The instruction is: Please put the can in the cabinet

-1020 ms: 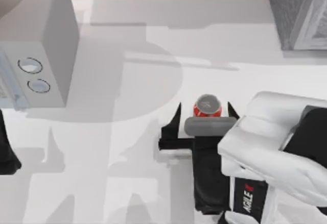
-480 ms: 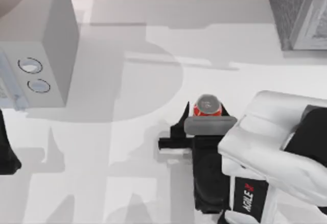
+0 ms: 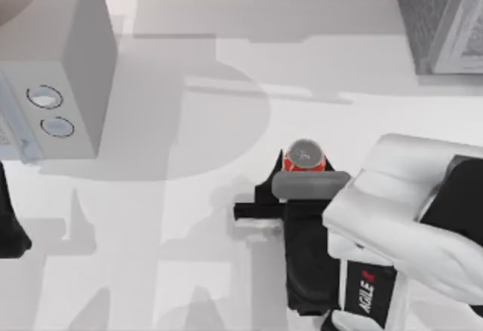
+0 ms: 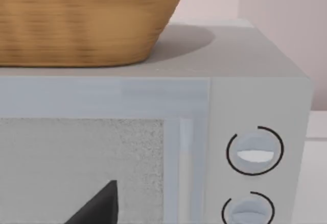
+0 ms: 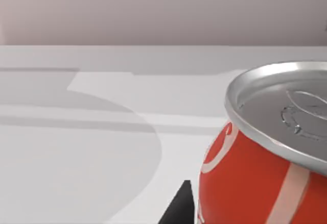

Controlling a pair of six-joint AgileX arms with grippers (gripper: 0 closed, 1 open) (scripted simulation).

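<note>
Your can (image 3: 306,154) stands upright on the table (image 3: 189,271), its long axis vertical and its silver top facing straight up at the overhead camera. It sits right of the table's middle, well apart from the cabinet (image 3: 441,18), which occupies the far right corner with its pale framed panel on the outer side.

Your right gripper (image 3: 304,167) has the can between its fingers. From above, one dark fingertip (image 3: 273,167) lies against the can's left side; the finger on the other side is tucked under the wrist housing, so you can't see it plainly. The fingers look pressed onto the can's body, though the overhead view leaves the far contact only probable. In the right wrist view the can (image 5: 265,152) looms very close, red wall and silver rim tilted slightly in the picture, with a dark fingertip (image 5: 179,206) just beside its base. The grip sits low on the can, with the top standing clear ahead of the grey wrist bar.

Your left arm is parked at the table's left edge, in front of the pale grey box with two round knobs (image 3: 53,82). Its wrist view shows that box (image 4: 255,132) close up, a wicker basket (image 4: 87,20) resting on top of it, and one dark fingertip (image 4: 99,206).
</note>
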